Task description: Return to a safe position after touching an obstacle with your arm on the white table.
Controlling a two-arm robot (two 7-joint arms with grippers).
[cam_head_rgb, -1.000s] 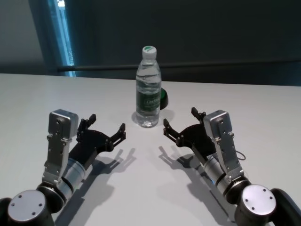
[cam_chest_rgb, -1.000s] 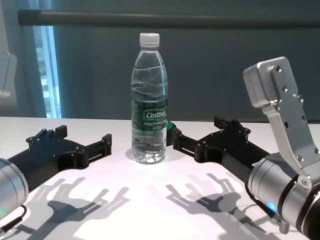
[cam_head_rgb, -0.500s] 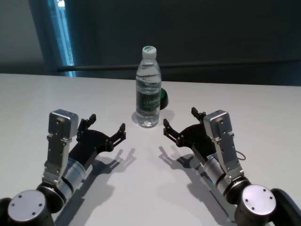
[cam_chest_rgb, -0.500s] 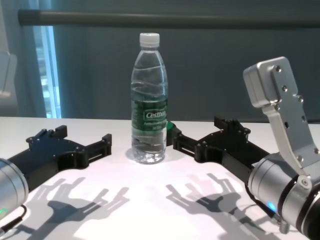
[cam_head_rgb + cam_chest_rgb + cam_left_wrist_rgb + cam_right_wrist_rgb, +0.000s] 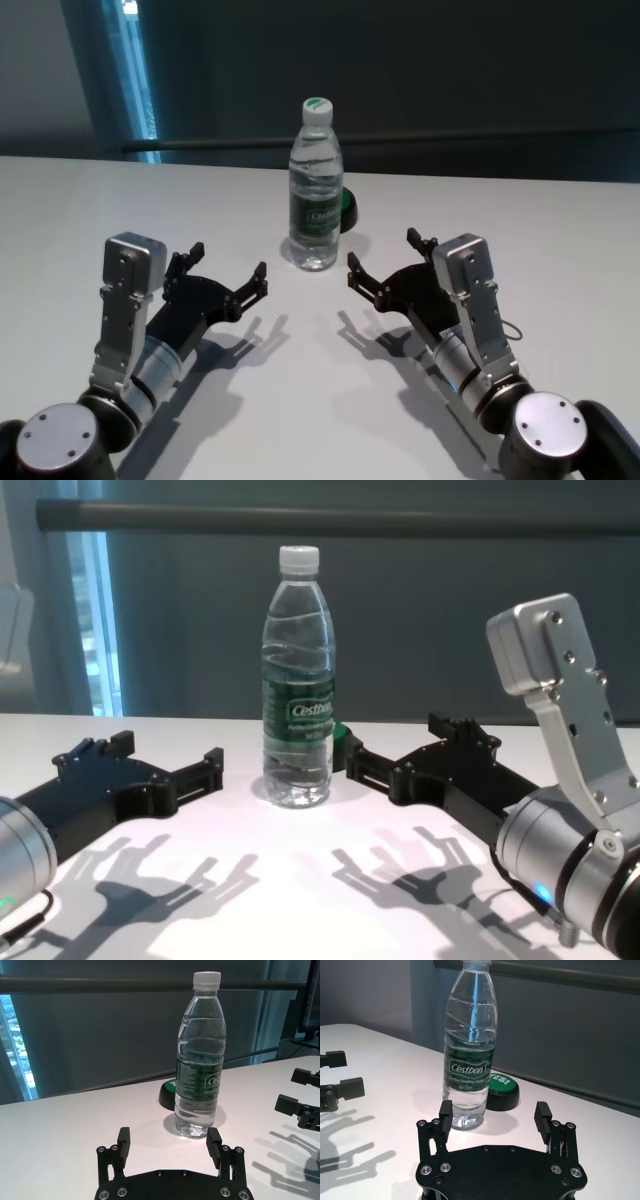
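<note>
A clear water bottle (image 5: 315,190) with a white cap and dark green label stands upright on the white table (image 5: 300,400); it also shows in the chest view (image 5: 297,680), the left wrist view (image 5: 200,1060) and the right wrist view (image 5: 470,1055). My left gripper (image 5: 228,270) is open and empty, low over the table, to the bottle's left and nearer to me; it also shows in the chest view (image 5: 165,762) and the left wrist view (image 5: 169,1143). My right gripper (image 5: 385,260) is open and empty to the bottle's right, apart from it, also showing in the chest view (image 5: 410,750) and the right wrist view (image 5: 493,1115).
A low black puck with a green top (image 5: 346,210) sits just behind the bottle, showing in the right wrist view (image 5: 501,1091) and the left wrist view (image 5: 167,1095). A dark rail (image 5: 340,518) and dark wall lie beyond the table's far edge.
</note>
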